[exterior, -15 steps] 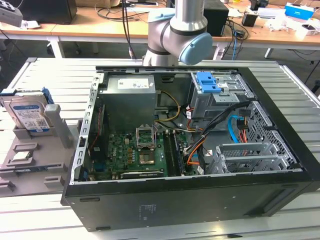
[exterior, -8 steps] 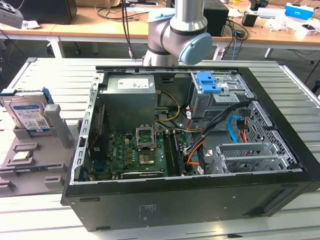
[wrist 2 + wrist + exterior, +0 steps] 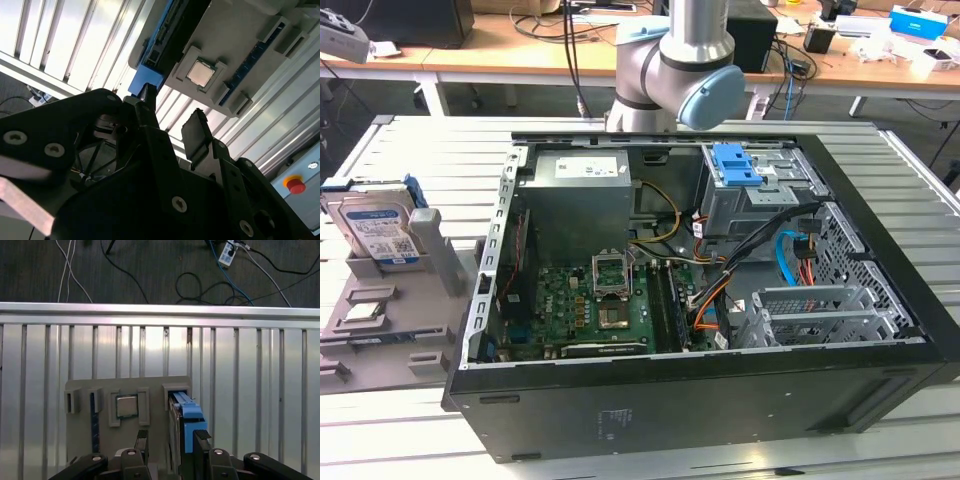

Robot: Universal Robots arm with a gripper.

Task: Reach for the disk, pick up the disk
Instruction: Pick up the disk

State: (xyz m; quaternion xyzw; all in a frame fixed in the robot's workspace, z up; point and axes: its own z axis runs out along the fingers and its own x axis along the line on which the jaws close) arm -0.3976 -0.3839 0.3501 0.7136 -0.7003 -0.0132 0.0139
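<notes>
In the exterior view the disk point(image 3: 378, 228) stands on edge in a grey holder point(image 3: 380, 310), well apart from the arm point(image 3: 670, 60), toward the exterior view's left. Its face carries a white-and-blue label point(image 3: 382, 238) with barcodes; the print is too small to make out. An open computer case point(image 3: 720, 400) lies just below the arm, with a blue latch point(image 3: 737, 165) on its drive cage.

In the second wrist view the gripper point(image 3: 172, 102) has its two black fingers point(image 3: 197, 132) spread, with nothing between them. The disk point(image 3: 149, 75) lies just beyond the fingertips, seen edge-on with its blue side rail toward the tool. One fingertip overlaps that rail; whether it touches cannot be told. A small square silver chip point(image 3: 201, 73) sits in the holder beside the disk, further from the gripper.

In the first wrist view the gripper point(image 3: 171, 437) is wide apart and holds nothing. The disk point(image 3: 189, 415) sits upright in its slot just past the fingertips, in line with the gap and closer to one finger point(image 3: 201, 442). The chip point(image 3: 127, 406) sits beyond the other finger.
</notes>
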